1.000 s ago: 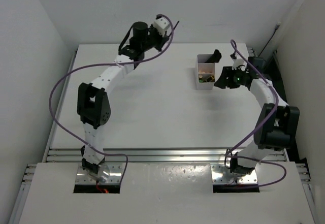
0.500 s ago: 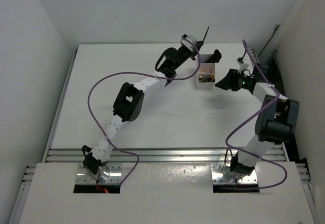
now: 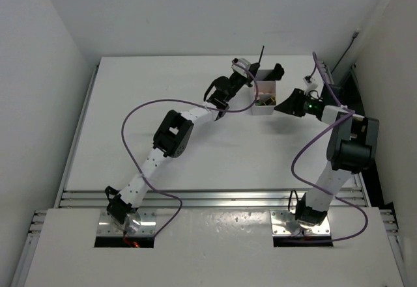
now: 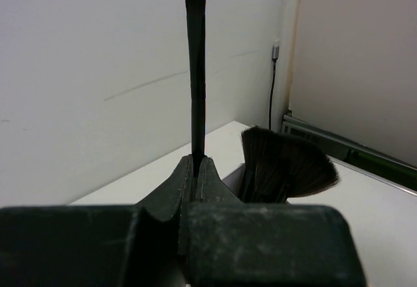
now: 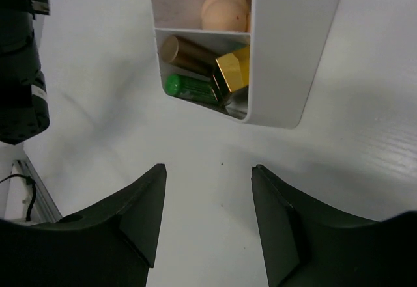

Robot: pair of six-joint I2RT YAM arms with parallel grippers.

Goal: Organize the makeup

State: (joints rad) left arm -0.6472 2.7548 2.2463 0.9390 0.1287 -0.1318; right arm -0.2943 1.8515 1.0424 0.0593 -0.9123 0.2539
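My left gripper (image 3: 251, 73) is shut on a thin black stick (image 4: 195, 72) that stands upright between its jaws, beside the far left corner of the white compartmented box (image 3: 265, 89). A black flared-head brush (image 4: 287, 163) stands in the box just right of the stick; it also shows in the top view (image 3: 276, 72). My right gripper (image 5: 208, 170) is open and empty, just right of the box in the top view (image 3: 281, 107). In the right wrist view the box's near compartment holds a green tube (image 5: 190, 87), a gold-capped tube (image 5: 189, 54) and a gold case (image 5: 233, 69). A peach sponge (image 5: 225, 8) lies in the compartment behind.
White walls close the table (image 3: 163, 144) at the back and on both sides. A black cable (image 4: 272, 92) runs down the back right corner. Purple cables loop over both arms.
My left arm has moved a short way right to the box, carrying the thin black stick. My right gripper has moved slightly closer to the box.
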